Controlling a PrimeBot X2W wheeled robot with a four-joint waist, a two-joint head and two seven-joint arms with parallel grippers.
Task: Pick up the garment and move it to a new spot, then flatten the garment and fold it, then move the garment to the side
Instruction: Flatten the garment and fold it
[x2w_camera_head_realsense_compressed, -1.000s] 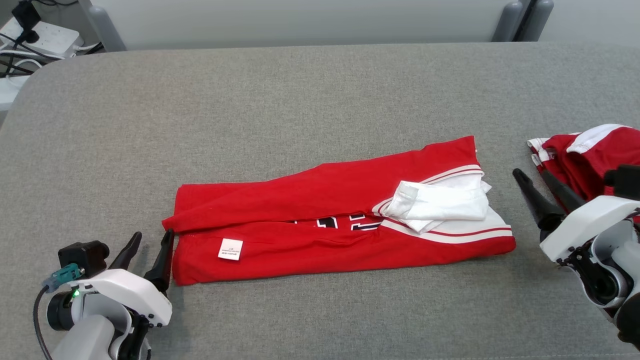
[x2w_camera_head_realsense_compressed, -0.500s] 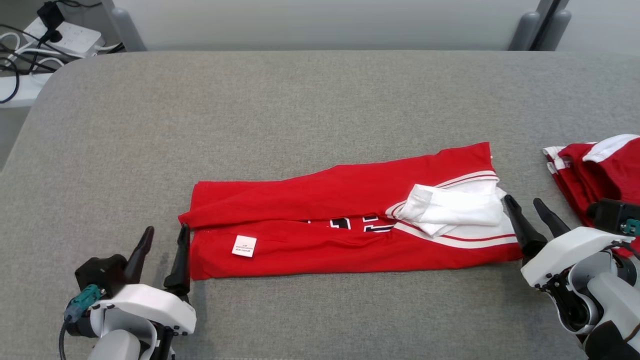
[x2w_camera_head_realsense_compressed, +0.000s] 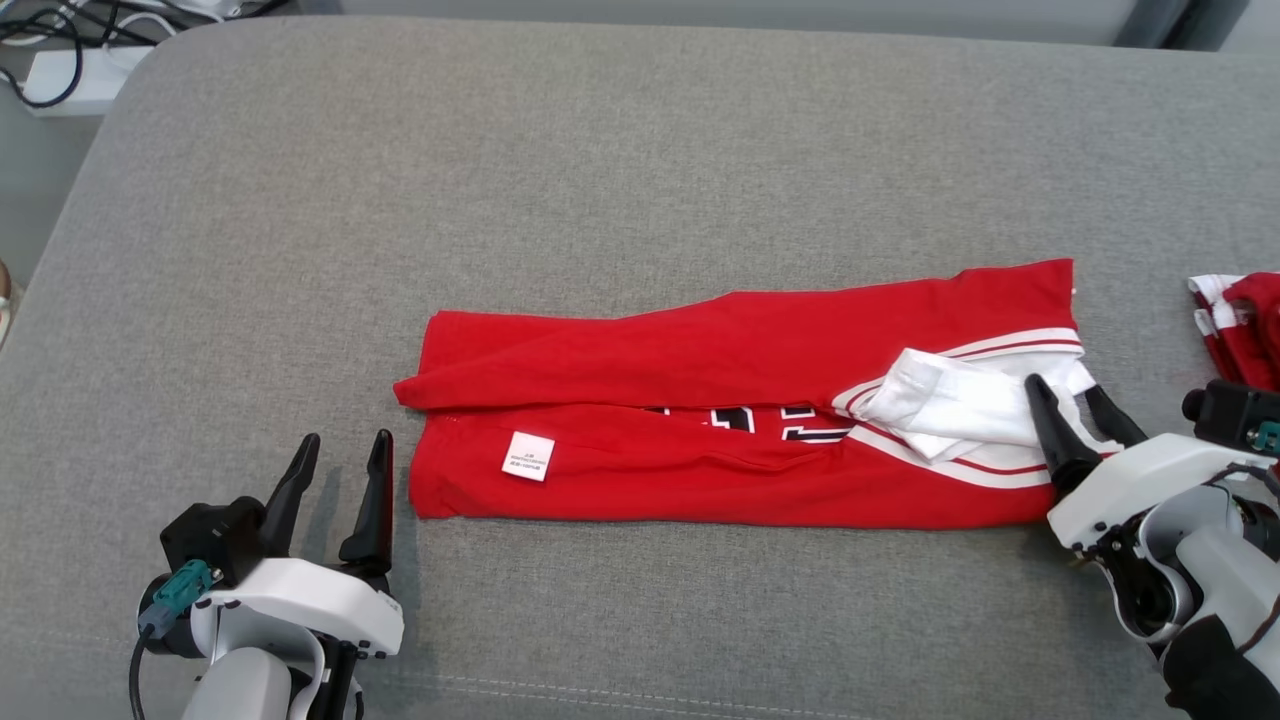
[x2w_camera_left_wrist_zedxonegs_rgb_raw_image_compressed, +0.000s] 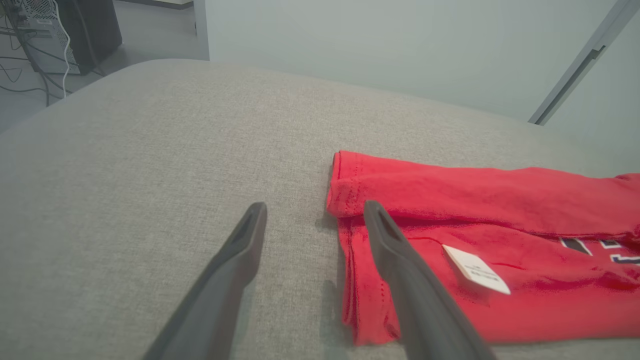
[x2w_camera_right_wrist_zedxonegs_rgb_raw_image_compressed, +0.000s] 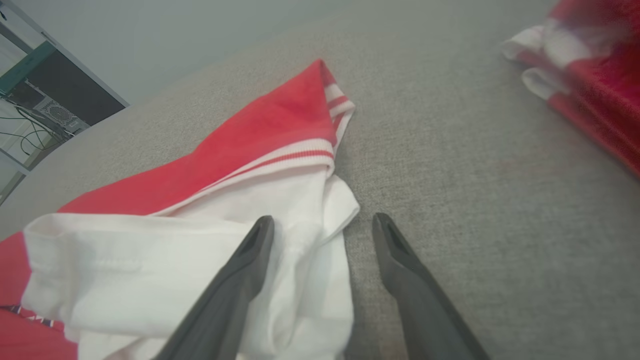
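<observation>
Because the red jersey (x2w_camera_head_realsense_compressed: 720, 350) is soft, light and limp, it will likely sag and fall open if lifted at one point. I judge the two short ends to be the places to pinch, through every layer at once. It lies folded into a long strip across the middle of the grey table (x2w_camera_head_realsense_compressed: 600, 150), with a white sleeve (x2w_camera_head_realsense_compressed: 950, 405) on top at its right end. Just beside the left hem sits the left gripper (x2w_camera_head_realsense_compressed: 346, 442), its fingers (x2w_camera_head_realsense_compressed: 372, 495) spread and holding nothing. Straddling the right edge, the right gripper (x2w_camera_head_realsense_compressed: 1061, 388) is likewise spread and empty. Another red pile (x2w_camera_head_realsense_compressed: 1245, 320) lies at the table's right side.
</observation>
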